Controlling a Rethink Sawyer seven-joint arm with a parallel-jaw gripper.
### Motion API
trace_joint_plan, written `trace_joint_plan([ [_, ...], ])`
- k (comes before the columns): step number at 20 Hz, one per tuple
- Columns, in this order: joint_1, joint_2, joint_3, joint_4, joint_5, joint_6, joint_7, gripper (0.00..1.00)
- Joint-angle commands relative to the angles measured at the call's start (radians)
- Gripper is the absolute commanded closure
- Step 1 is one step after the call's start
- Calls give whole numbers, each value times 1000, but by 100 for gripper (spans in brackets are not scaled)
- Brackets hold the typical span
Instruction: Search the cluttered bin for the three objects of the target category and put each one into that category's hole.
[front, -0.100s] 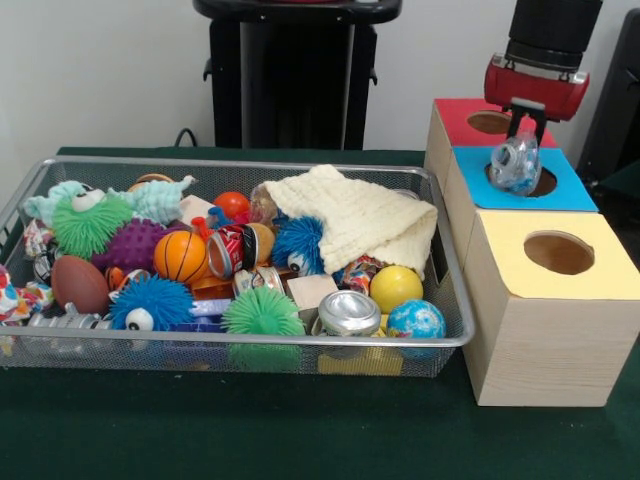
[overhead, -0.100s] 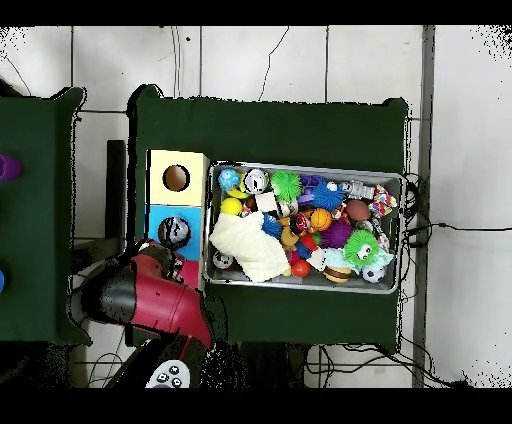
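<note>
1. While the arm (front, -0.100s: 545, 50) is hanging at upper right of the front view, the gripper (front, -0.100s: 520, 135) is pinching a crumpled clear bottle (front, -0.100s: 516, 165), fingers closed on its top.
2. Bottle is dangling right over the hole of the blue box (front, -0.100s: 570, 185), lower end at the rim; whether it is touching the rim, cannot tell.
3. Red box (front, -0.100s: 455, 115) is sitting behind the blue one, yellow box (front, -0.100s: 515, 240) in front, all in a row right of the bin (front, -0.100s: 455, 300).
4. Bin is lying center-left, crowded: cream cloth (front, -0.100s: 350, 220) at upper right, silver can (front, -0.100s: 349, 313) and yellow ball (front, -0.100s: 396, 288) at lower right, basketball (front, -0.100s: 180, 256) and green spiky toy (front, -0.100s: 262, 312) further left.
5. Overhead, the arm is covering the red box at lower left; bottle (overhead, -0.100s: 173, 231) is showing on the blue box (overhead, -0.100s: 158, 218).
</note>
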Motion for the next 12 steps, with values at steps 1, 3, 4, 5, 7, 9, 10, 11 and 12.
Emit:
trace_joint_plan([
  [1, -18, 69, 68, -48, 49, -99, 265, 0],
  [3, -31, 62, 87, -33, 47, -125, 267, 0],
  [4, -29, 65, 85, -34, 49, -125, 267, 0],
  [5, -27, 68, 83, -34, 51, -125, 267, 0],
  [7, -29, 66, 94, -28, 57, -139, 275, 0],
  [9, -46, 58, 117, -20, 51, -149, 273, 0],
  [10, -54, 55, 127, -16, 47, -155, 272, 0],
  [11, -61, 52, 135, -11, 44, -162, 273, 0],
  [12, -68, 49, 144, -6, 41, -170, 274, 0],
])
